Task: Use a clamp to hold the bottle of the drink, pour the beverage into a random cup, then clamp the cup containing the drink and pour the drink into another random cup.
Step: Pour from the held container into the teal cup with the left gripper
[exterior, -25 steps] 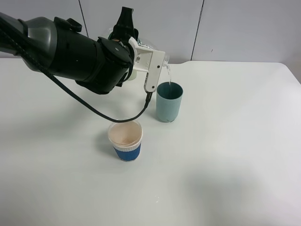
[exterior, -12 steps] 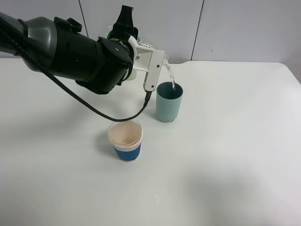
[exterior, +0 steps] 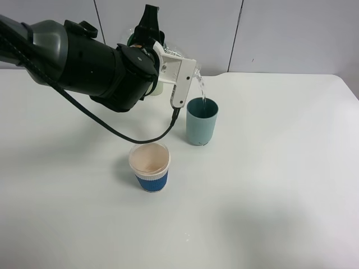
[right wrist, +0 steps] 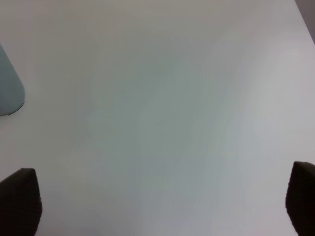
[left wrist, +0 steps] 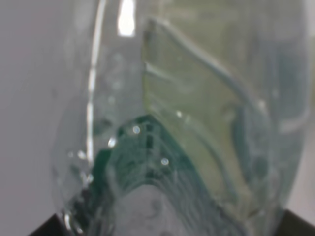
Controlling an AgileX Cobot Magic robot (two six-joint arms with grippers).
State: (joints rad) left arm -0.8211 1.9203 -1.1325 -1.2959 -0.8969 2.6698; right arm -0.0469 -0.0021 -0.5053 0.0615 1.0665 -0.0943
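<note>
Nearest the camera stands the blue-banded cup (exterior: pixel 150 168), behind it the teal cup (exterior: pixel 201 120) takes water (exterior: pixel 201 87) from the tilted bottle (left wrist: pixel 197 98) clamped between the left gripper's (exterior: pixel 148 31) fingers, right gripper (right wrist: pixel 157 206) spread wide over bare table (exterior: pixel 280 168).

One bottle (left wrist: pixel 162 118), one arm (exterior: pixel 95 64), and three cups: one teal cup (exterior: pixel 201 122), one blue-banded cup (exterior: pixel 150 167), one pale cup (exterior: pixel 159 88) mostly hidden behind that arm.

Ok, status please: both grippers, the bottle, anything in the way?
Left gripper shut on bottle, tipped over teal cup; water running in. Right gripper open, over table. Blue-banded cup stands apart, not blocking.
</note>
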